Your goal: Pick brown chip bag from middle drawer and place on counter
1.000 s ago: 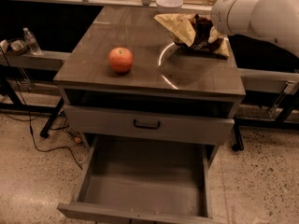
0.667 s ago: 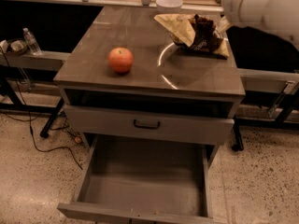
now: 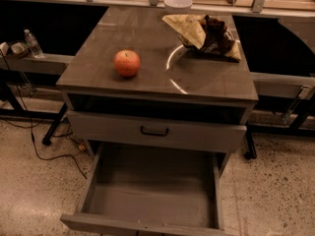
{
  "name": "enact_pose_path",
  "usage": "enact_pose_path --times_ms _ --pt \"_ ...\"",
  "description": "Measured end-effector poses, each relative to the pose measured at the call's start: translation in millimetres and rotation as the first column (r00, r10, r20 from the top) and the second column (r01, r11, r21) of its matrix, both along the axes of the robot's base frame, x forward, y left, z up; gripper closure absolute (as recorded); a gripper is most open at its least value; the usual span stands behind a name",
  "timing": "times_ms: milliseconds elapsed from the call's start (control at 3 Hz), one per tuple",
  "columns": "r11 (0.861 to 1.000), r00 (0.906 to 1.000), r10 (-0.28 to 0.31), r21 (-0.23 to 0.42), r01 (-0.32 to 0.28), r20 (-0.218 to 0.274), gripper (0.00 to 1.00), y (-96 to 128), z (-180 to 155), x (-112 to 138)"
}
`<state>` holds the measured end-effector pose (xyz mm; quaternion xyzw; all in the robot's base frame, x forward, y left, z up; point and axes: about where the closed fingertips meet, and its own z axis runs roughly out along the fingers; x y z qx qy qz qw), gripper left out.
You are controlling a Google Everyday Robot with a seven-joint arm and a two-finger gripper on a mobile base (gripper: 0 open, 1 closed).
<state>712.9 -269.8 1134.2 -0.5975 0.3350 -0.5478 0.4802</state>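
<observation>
- Speckled terrazzo floor (image 3: pixel 34 195) and a dark workbench backdrop frame a grey cabinet standing with its lower drawer pulled wide open.
- Brown chip bag (image 3: pixel 206 33) lies on the counter (image 3: pixel 142 82) at the far right corner, crumpled, one pale tan end folded toward the middle, its body overlapping the thin white circle (image 3: pixel 172 65) marked on the top.
- Judged by its look, the bag is light, soft and crinkly, its foil likely slick and its contents easily crushed; a pinch on the flat tan end or a raised fold would hold better than a squeeze across the bulging middle.
- Middle drawer (image 3: pixel 152 195) stands open below with a bare grey floor, so the placing appears done.
- Gripper is out of view; whether the jaws are spread or closed cannot be told, and nothing is seen holding the bag.
- Red apple (image 3: pixel 127 63) sits well apart on the counter's left side; a white bowl (image 3: pixel 178 4) stands just behind the bag; a water bottle (image 3: pixel 33 43) rests on a shelf at far left.
</observation>
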Motion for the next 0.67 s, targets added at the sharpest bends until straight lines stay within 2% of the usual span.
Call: enact_pose_path --times_ms 333,667 --pt "0.988 0.9933 -0.065 0.143 0.051 0.095 0.0 -44.0 58.3 -3.8" --pt "0.988 0.9934 -0.065 0.144 0.051 0.095 0.0 -43.7 58.5 -3.9"
